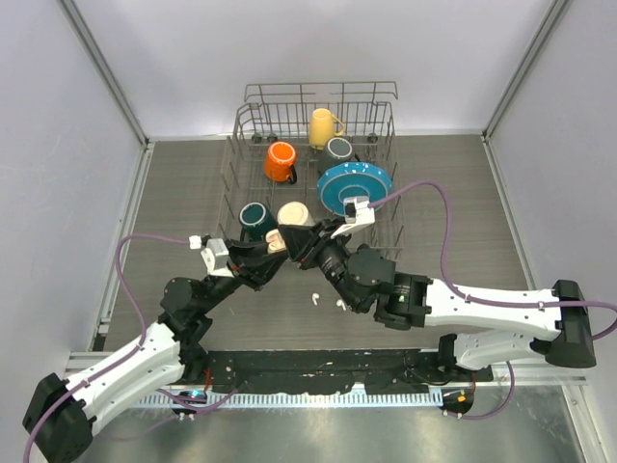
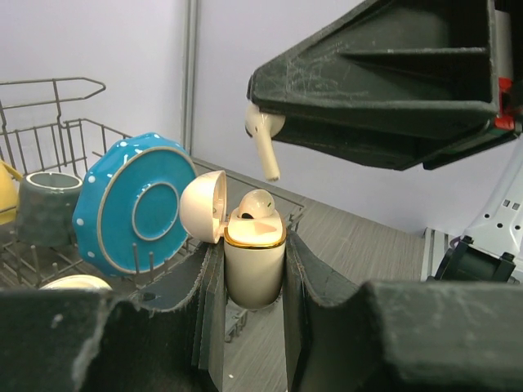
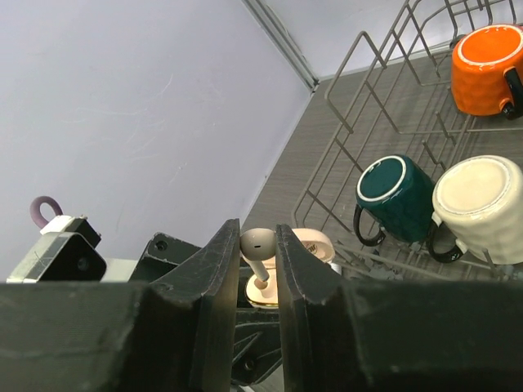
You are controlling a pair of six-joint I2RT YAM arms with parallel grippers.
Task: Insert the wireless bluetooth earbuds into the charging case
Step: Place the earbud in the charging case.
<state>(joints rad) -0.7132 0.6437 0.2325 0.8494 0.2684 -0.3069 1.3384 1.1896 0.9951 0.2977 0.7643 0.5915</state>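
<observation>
Case [image 2: 254, 269], lid open, stands pinched in left gripper [image 2: 253, 287], seated earbud [image 2: 258, 202] inside. Right gripper [image 3: 257, 260] pinches second earbud [image 3: 258, 242] just above the case, stem down. Spare earbuds [image 1: 314, 298] lie apart from the case, on the table [image 1: 453, 193].

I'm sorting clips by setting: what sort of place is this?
Probably a robot test cell: plain white walls box in a table, with two robot arms at its edge and a dish rack.

One earbud [image 2: 263, 147] above charging case [image 2: 254, 265]; second earbud [image 2: 258, 202] inside it; dish rack [image 1: 289, 121] behind, plate [image 2: 135, 204] in rack.
</observation>
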